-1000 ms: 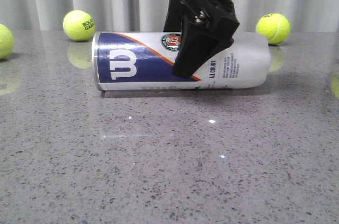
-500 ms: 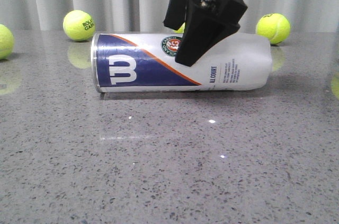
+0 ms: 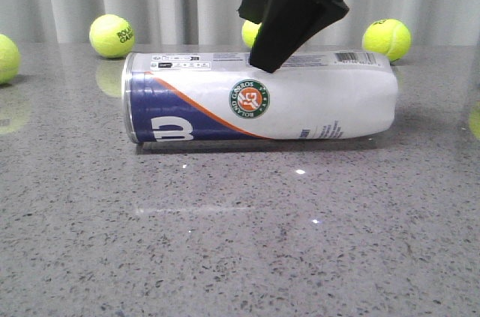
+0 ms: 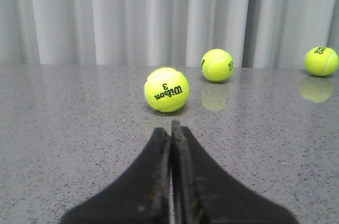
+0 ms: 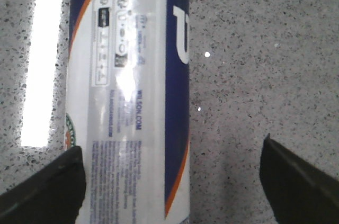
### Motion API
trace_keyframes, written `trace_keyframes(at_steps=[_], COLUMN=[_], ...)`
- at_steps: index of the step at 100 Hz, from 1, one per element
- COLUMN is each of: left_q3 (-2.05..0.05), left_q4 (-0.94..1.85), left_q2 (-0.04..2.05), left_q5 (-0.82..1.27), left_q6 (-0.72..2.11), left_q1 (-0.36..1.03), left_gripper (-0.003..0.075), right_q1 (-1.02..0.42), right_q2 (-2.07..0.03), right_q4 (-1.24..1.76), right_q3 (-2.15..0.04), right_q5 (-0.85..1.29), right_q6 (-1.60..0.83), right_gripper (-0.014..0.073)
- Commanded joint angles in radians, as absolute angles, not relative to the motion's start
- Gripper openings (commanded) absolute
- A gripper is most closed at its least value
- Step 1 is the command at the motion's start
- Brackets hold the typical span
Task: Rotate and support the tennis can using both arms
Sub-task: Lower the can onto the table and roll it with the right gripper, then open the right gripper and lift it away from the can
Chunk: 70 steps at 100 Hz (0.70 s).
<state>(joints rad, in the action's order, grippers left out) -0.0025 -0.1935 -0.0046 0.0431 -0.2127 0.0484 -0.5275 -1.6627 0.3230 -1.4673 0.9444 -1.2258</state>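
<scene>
The tennis can (image 3: pixel 262 103) lies on its side on the grey table, silver rim to the left, round emblem facing front, the W logo low on its side. My right gripper (image 3: pixel 255 43) hangs over the can's middle, open, its front finger overlapping the top edge. In the right wrist view the can (image 5: pixel 127 102) lies between the wide-open fingers, close to one finger (image 5: pixel 53 187) and far from the other; my right gripper (image 5: pixel 172 147) holds nothing. My left gripper (image 4: pixel 170 128) is shut and empty, low over the table, away from the can and out of the front view.
Yellow-green tennis balls lie at the back: one at the left (image 3: pixel 112 35), one at the right (image 3: pixel 386 39), one at the left edge (image 3: pixel 6 58), one behind the gripper (image 3: pixel 253 32). The left wrist view shows a Wilson ball (image 4: pixel 166 89) just ahead of the fingers and two farther (image 4: pixel 217 65), (image 4: pixel 321 61).
The can has rolled about its long axis: the W logo has gone down, the emblem has come to the front and printed text is on top. My right gripper has risen.
</scene>
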Motion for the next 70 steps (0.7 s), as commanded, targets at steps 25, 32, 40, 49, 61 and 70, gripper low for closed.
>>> trace_keyframes(at_steps=[25, 32, 40, 49, 61, 70], left_q3=[0.044, 0.044, 0.044, 0.044, 0.044, 0.044], left_q4=[-0.192, -0.192, -0.192, -0.192, -0.192, -0.192], left_q2=[-0.044, -0.044, -0.044, -0.044, -0.044, -0.044], left_q5=[-0.039, -0.039, -0.039, -0.039, -0.039, -0.039], left_q6=[-0.216, -0.216, -0.216, -0.216, -0.216, -0.216], left_q1=[0.043, 0.043, 0.043, 0.043, 0.043, 0.043], left_gripper=[-0.0021, -0.0021, -0.0021, -0.0021, -0.0021, -0.0021], right_q1=[-0.522, -0.522, -0.522, -0.522, -0.522, -0.522], right_q2=[-1.606, -1.605, -1.604, -1.593, -1.565, -1.528], right_q4=[0.343, 0.343, 0.343, 0.343, 0.343, 0.343], right_q3=[-1.500, -1.500, -1.500, -1.500, -1.500, -1.500], right_q5=[0.932, 0.932, 0.931, 0.924, 0.890, 0.859], right_q6=[-1.207, -1.207, -1.192, -1.124, -1.002, -0.938], right_gripper=[0.0652, 0.0652, 0.0652, 0.0652, 0.0652, 0.0652])
